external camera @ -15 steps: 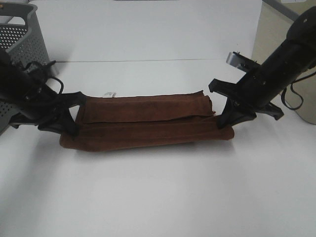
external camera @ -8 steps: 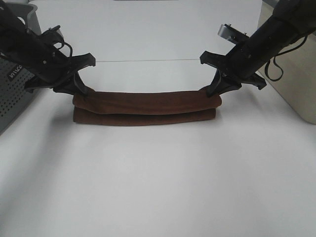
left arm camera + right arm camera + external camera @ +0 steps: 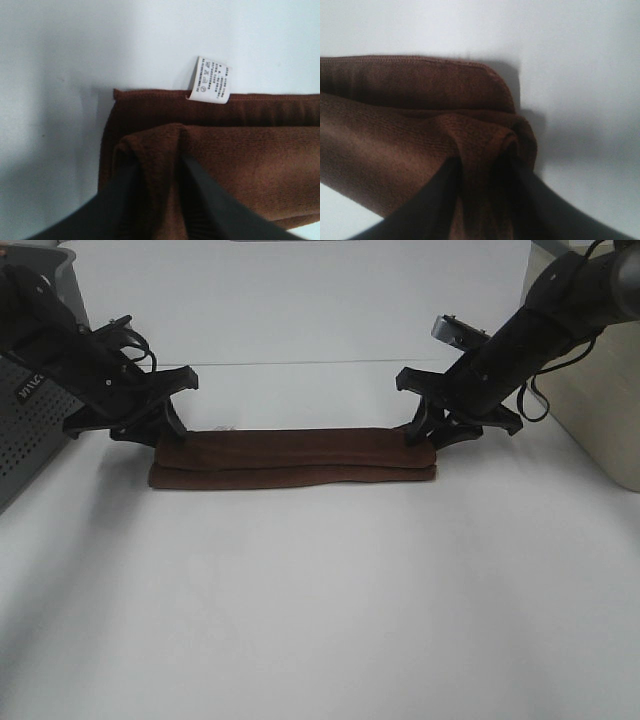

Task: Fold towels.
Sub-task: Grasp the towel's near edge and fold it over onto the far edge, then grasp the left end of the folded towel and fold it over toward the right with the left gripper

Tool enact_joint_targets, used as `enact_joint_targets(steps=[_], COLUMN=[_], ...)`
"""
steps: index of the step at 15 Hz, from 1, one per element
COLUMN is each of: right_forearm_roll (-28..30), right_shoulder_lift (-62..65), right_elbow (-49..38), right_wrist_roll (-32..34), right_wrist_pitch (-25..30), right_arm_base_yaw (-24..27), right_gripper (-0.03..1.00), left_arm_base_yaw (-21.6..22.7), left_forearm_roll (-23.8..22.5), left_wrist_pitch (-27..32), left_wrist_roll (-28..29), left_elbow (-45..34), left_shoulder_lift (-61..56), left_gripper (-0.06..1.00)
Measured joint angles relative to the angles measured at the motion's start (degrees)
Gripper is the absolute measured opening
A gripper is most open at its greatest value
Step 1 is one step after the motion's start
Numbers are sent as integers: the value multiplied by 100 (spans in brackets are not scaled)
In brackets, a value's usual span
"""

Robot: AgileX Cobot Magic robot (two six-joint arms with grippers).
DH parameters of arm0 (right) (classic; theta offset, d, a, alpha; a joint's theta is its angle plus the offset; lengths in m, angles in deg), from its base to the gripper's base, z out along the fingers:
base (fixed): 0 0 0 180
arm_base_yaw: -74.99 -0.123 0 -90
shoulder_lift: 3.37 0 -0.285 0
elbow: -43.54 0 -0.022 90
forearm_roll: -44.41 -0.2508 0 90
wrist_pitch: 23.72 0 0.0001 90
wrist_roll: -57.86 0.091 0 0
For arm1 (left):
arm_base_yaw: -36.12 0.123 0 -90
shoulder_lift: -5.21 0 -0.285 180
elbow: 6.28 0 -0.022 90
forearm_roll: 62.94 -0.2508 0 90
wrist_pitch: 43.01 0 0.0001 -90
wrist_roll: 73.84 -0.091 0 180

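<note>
The dark brown towel (image 3: 293, 458) lies on the white table as a long narrow folded strip. My left gripper (image 3: 165, 435) is shut on its left end, my right gripper (image 3: 425, 432) on its right end. In the left wrist view the black fingers (image 3: 210, 195) pinch a bunched fold of towel (image 3: 250, 165), and the small white tag (image 3: 210, 80) sticks out from the far edge. In the right wrist view the fingers (image 3: 437, 197) pinch the gathered corner of the towel (image 3: 395, 130). The tag peeks out near the left end (image 3: 225, 428).
A grey perforated basket (image 3: 30, 410) stands at the left edge behind my left arm. A beige object (image 3: 590, 400) stands at the right edge. White table (image 3: 320, 600) surface spreads in front of the towel.
Both grippers carried the near edge of the towel up and back over the far edge, then lowered. The towel went from a wide fold to a narrow strip.
</note>
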Motion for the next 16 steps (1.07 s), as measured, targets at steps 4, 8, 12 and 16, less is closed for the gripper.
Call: enact_joint_targets(steps=[4,8,12,16], right_forearm_roll=[275,407,413,413], right_shoulder_lift=[258,481,481,481], right_elbow=[74,74,74,74], right_wrist_roll=[-6,0,0,6], right_wrist_pitch=[155,183,178,166], right_arm_base_yaw=[0,0,0,0], right_gripper=[82,85,85,85], left_arm_base_yaw=[6,-6,-29,-40], left_forearm_roll=[-321,-309,-246,-235], left_wrist_pitch=[57,115,52,-23], left_wrist_roll=[0,0,0,0], left_elbow=[11,11,23,23], left_shoulder_lift=[-52,46,246,292], left_gripper=[81,76,61,21])
